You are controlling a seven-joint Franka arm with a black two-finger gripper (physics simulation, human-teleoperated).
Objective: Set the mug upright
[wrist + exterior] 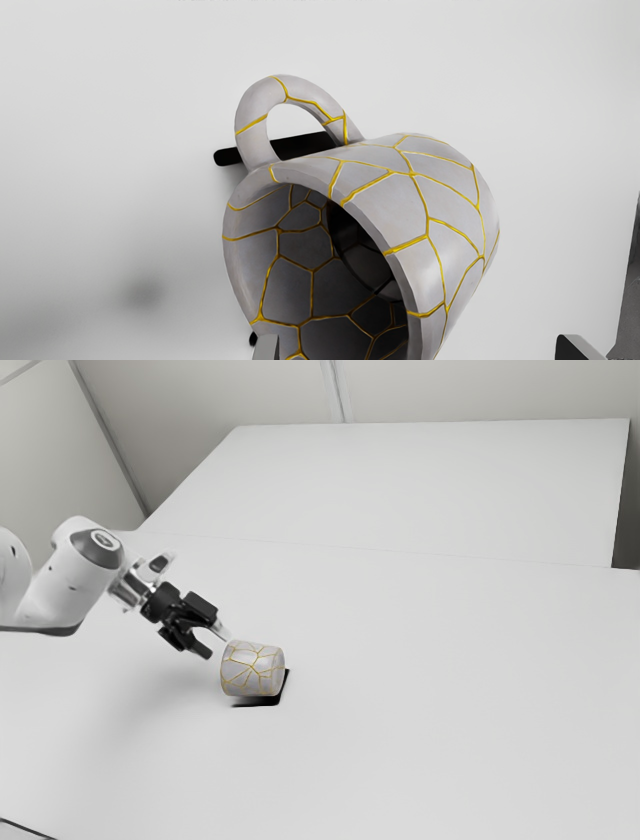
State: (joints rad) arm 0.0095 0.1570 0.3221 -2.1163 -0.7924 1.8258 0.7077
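Black gripper (pixel 215 643) is at the end of the white arm (pixel 72 582), near the mug (pixel 252 668), and its 2 fingers are spread, with nothing pinched between them. In the wrist view, 1 fingertip overlaps the mug at its mouth; if they touch, I cannot tell. The other fingertip is well apart from the mug wall. The mug, pale with gold lines, is lying on its side on the white table (pixel 430 660), so it is not upright. Its mouth is turned toward the gripper. Its handle (pixel 252 120) is on the side away from the fingertips. Partly under the mug lies 1 flat black shape (pixel 262 701).
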